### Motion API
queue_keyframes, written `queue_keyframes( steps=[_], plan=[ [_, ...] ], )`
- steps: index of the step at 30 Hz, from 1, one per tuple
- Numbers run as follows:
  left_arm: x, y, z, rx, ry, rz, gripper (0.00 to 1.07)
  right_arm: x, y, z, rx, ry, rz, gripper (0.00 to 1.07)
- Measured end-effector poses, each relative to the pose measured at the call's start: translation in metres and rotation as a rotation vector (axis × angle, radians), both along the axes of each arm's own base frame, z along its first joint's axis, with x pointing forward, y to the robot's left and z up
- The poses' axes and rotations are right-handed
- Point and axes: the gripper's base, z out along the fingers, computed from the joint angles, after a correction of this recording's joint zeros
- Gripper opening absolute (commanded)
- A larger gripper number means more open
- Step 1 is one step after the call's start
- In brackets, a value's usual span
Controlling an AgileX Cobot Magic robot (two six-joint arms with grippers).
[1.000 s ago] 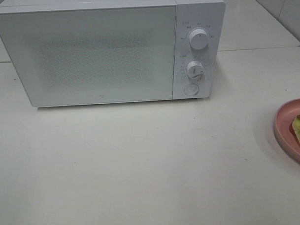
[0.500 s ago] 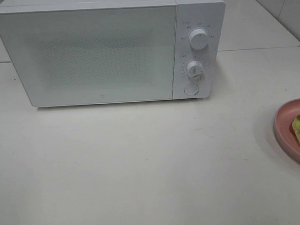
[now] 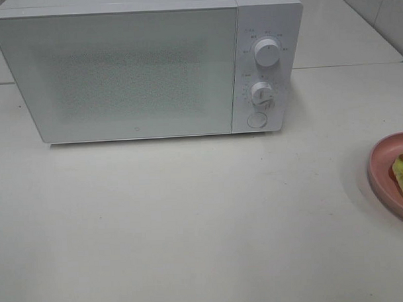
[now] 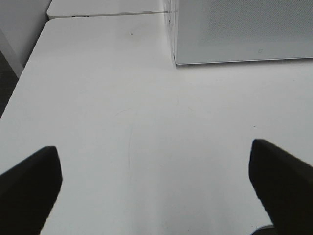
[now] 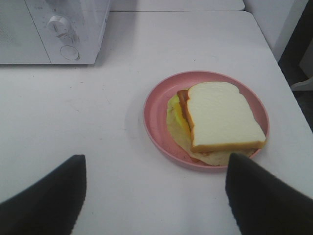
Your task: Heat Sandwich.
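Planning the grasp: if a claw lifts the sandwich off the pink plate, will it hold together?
The sandwich is stacked loose layers, with lettuce and meat already sticking out sideways, so they may slide apart unless squeezed from top and bottom. The thick bread looks spongy and would likely compress. The shallow plate probably skids on the smooth table if nudged.

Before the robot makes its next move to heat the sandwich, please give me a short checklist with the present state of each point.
1. Microwave door open for loading: not ok, it is closed.
2. Sandwich lies on the pink plate: ok.
3. Right hand open and holding nothing: ok.
4. Left hand open and holding nothing: ok.
5. Table bare between plate and microwave: ok in the high view.
6. Microwave inside is free: cannot tell, the door hides it.
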Motion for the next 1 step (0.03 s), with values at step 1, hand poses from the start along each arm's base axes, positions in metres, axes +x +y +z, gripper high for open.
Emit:
queue_keyframes(
  steps=[1],
  plan=[
    [0.0000,0.0000,0.0000,0.000,0.000,0.000,0.99,0.0000,0.0000,0.0000,0.000,0.000,0.000,0.75]
  ],
)
